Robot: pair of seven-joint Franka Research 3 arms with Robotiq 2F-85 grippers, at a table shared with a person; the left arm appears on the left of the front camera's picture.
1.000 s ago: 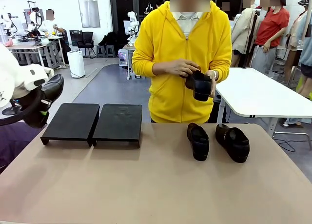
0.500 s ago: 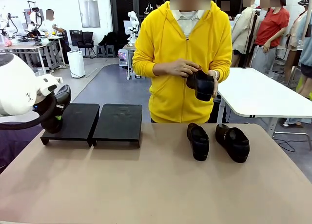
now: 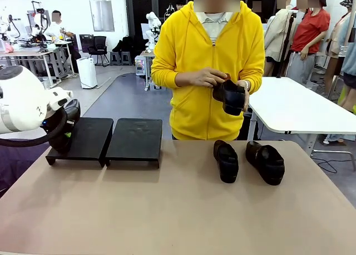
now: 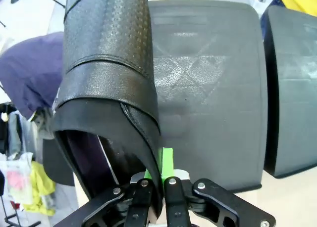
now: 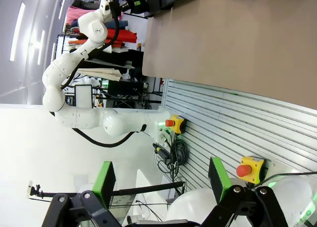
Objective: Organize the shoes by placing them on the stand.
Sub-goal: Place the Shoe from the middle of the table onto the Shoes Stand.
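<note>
Two shoes [image 3: 226,160] at your two o'clock, left tool [image 4: 161,167] pinching a third shoe [image 4: 106,88] at the stand's [image 3: 105,138] nine o'clock edge, right tool [image 5: 161,187] spread, near desk [image 3: 167,216] bare.

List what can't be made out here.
- Front view: the left arm hides much of its shoe.
- Left wrist view: the shoe hides one finger of the left gripper; contact with the stand is unclear.
- Front view: a hand covers part of the person's shoe.
</note>
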